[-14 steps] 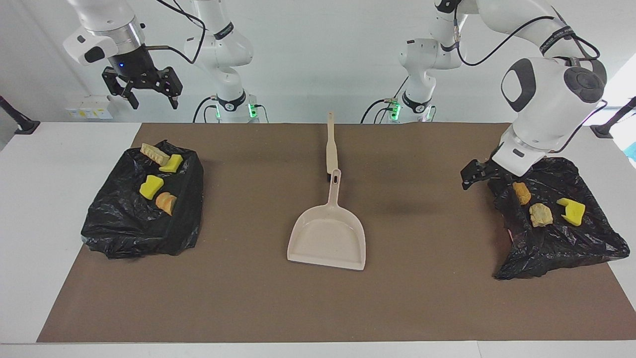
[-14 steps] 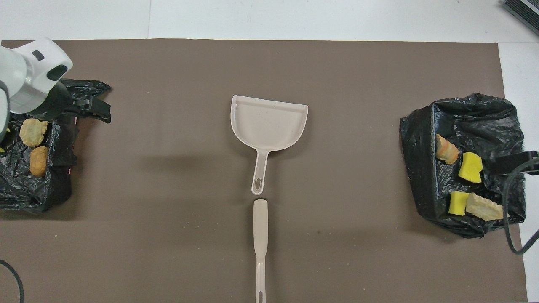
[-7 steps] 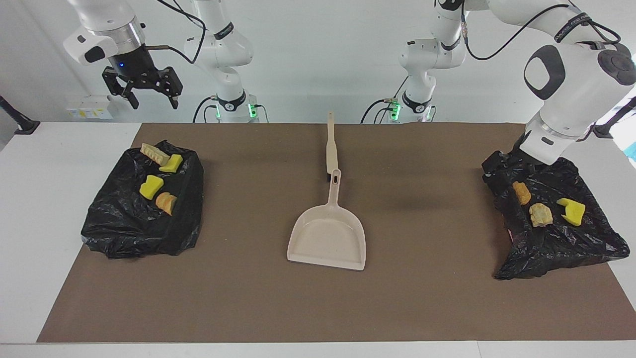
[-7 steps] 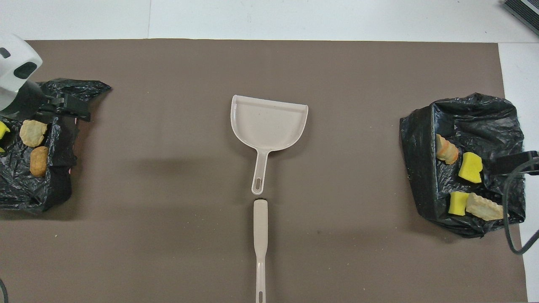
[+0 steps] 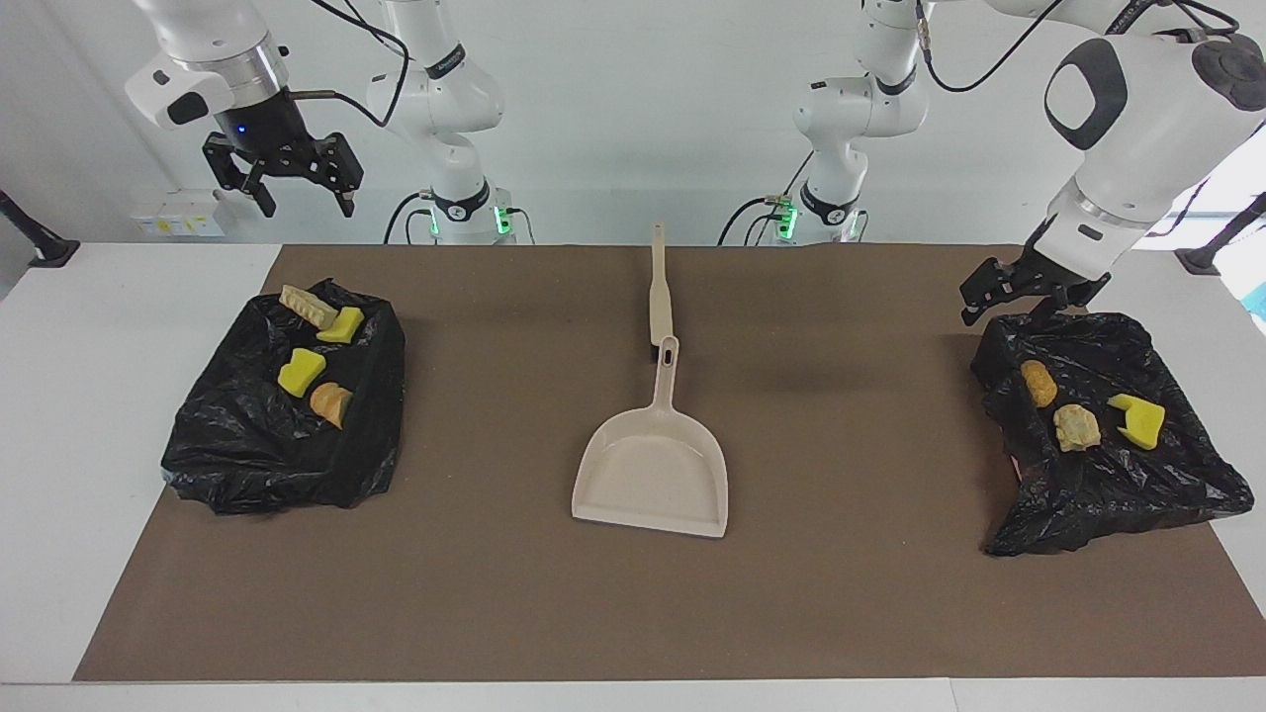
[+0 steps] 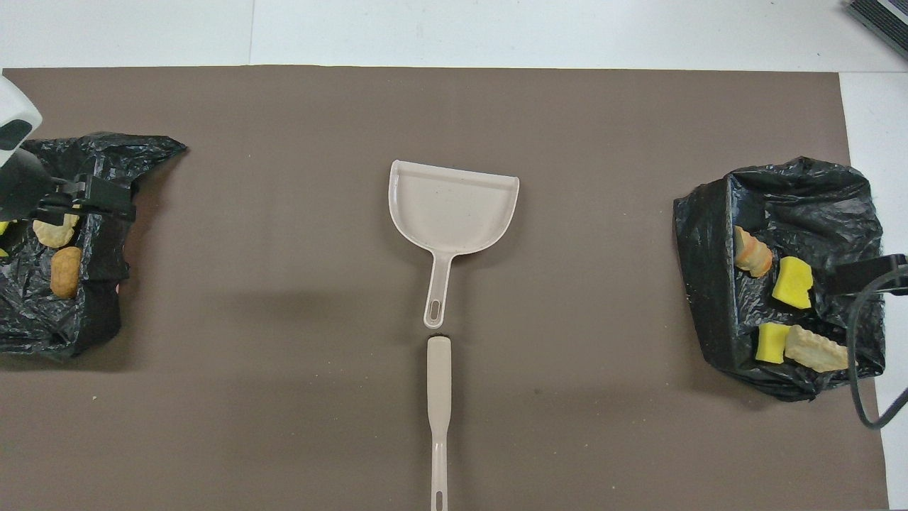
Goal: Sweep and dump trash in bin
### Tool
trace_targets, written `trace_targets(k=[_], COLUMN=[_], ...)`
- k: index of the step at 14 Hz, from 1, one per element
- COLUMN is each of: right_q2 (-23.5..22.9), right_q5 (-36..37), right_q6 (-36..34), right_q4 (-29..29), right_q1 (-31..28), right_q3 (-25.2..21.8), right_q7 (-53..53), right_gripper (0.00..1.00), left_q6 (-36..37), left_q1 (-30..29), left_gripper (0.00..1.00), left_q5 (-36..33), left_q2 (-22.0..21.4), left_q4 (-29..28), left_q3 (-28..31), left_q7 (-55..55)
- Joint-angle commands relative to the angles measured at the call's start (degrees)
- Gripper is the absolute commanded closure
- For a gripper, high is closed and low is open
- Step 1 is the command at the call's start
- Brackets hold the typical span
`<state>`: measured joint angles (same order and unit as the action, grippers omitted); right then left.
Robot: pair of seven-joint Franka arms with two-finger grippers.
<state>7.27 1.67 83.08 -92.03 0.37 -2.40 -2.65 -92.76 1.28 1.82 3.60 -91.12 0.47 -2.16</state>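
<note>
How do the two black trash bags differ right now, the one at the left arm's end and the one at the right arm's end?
The bag at the right arm's end holds four foam chunks; the bag at the left arm's end shows three. The left claw hangs open over its bag's inner edge; the right claw waits open, high above the table near its bag. Both bags are crumpled black plastic holding yellow and tan pieces.

A beige dustpan [image 6: 454, 209] lies mid-mat, handle pointing to 6 o'clock at a brush [image 6: 439, 411]. At 3 o'clock a black bag [image 6: 716, 284] holds four foam chunks [image 6: 792, 282]. At 9 o'clock another bag [image 6: 99, 284] holds more chunks [image 6: 65, 272], the left gripper [image 6: 106, 206] over it.
</note>
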Motion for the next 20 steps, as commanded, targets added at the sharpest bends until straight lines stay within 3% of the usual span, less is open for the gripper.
trace_targets(k=[1, 20], right_q2=[-0.3, -0.3], right_q5=[-0.1, 0.0], right_q6=[-0.5, -0.3], right_q4=[0.6, 0.7], right_q1=[-0.8, -0.8], right_q3=[0.1, 0.0], right_q7=[-1.8, -1.8], right_gripper=[0.0, 0.0], left_q6=[2.8, 5.1], left_q1=[0.6, -0.2], left_gripper=[0.0, 0.0], left_q5=[-1.4, -1.3], left_q2=[-1.1, -2.8], left_q4=[0.5, 0.2], left_q3=[0.2, 0.5], left_q7=[-1.0, -5.3])
